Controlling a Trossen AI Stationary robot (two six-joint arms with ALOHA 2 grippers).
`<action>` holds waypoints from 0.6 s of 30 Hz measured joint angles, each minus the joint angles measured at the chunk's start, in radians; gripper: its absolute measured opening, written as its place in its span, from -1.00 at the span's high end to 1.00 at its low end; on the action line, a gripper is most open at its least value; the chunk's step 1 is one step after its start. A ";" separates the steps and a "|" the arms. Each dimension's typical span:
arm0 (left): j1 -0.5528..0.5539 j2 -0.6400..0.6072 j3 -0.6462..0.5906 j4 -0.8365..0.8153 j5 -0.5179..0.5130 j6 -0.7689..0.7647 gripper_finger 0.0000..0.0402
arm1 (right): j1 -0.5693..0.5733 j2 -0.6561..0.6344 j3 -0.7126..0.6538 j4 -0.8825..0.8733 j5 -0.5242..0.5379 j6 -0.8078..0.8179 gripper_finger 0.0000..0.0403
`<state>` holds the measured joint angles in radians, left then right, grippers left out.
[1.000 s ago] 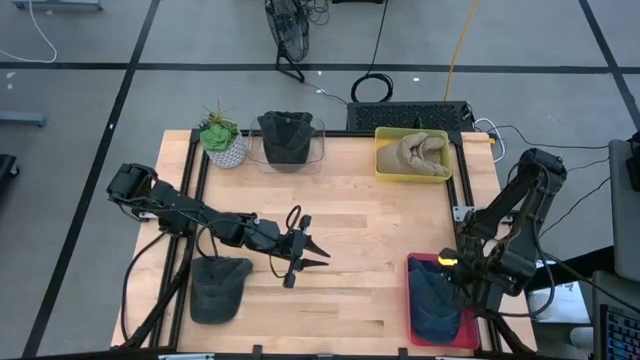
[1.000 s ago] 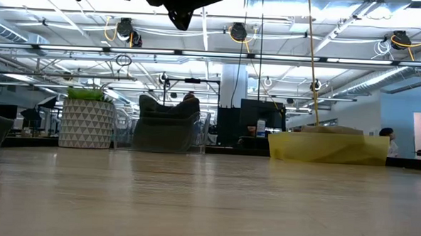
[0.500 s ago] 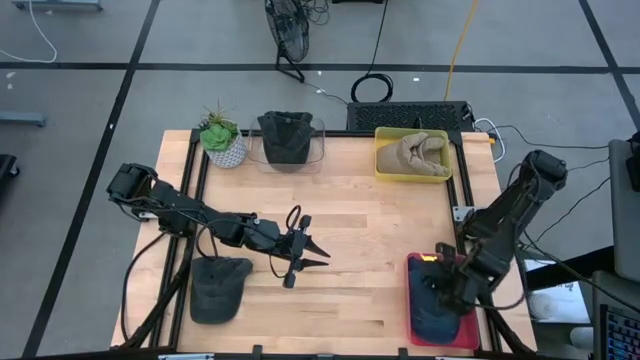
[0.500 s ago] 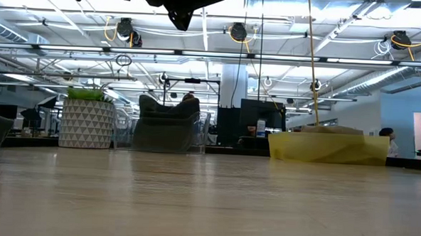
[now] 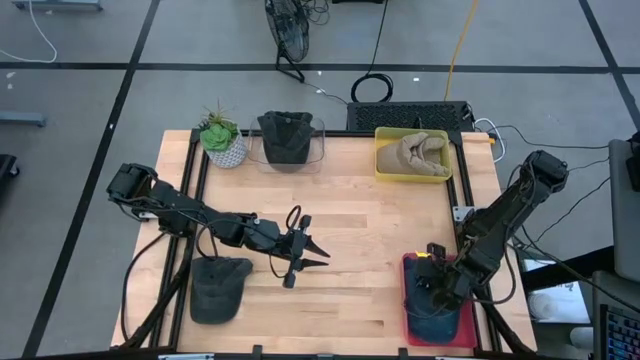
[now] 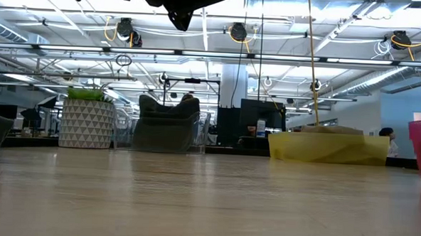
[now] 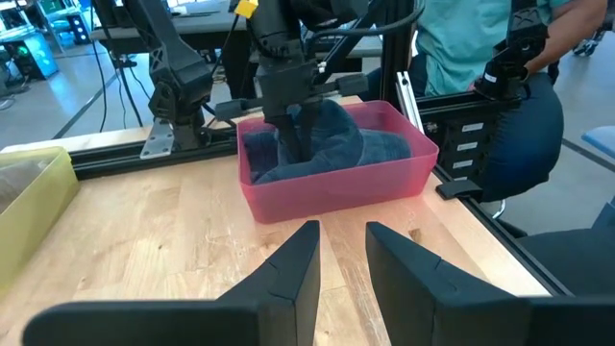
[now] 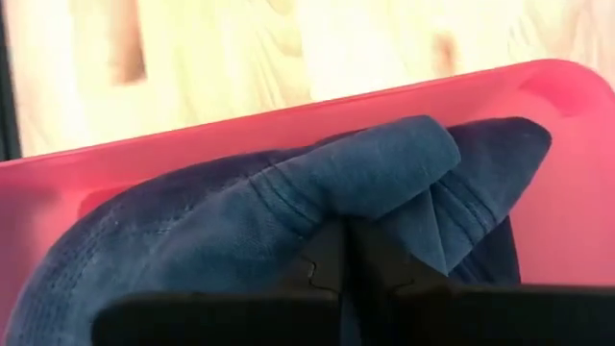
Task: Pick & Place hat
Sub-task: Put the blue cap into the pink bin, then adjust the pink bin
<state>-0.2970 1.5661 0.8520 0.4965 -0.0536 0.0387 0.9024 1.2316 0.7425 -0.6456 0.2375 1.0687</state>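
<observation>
Since lowering into shallow pink plastic bin, right gripper presses closed fingers into dark blue fabric hat; lift next. Left gripper well apart, fingers open.

Four hats, three bins, one plant.
Hats: blue, tan, two dark; bins red, yellow, clear; plant.

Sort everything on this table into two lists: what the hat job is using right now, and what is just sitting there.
In use:
- right gripper, shut and pressing into the blue hat
- blue hat
- pink bin holding it

Sitting idle:
- left gripper, open over mid-table
- dark hat at the table's near left
- clear bin with a dark hat
- yellow bin with a tan hat
- potted plant
</observation>
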 joint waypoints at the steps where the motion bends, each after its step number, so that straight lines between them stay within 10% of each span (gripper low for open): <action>1: 0.000 0.000 0.000 0.000 0.000 0.000 0.52 | 0.000 0.000 0.000 0.010 0.002 -0.013 1.00; 18: 0.000 0.000 0.000 0.000 0.000 -0.003 0.52 | -0.009 -0.233 0.000 -0.078 0.145 -0.117 1.00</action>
<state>-0.2970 1.5661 0.8520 0.4965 -0.0536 0.0360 0.8936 0.9982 0.7422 -0.7238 0.3827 0.9521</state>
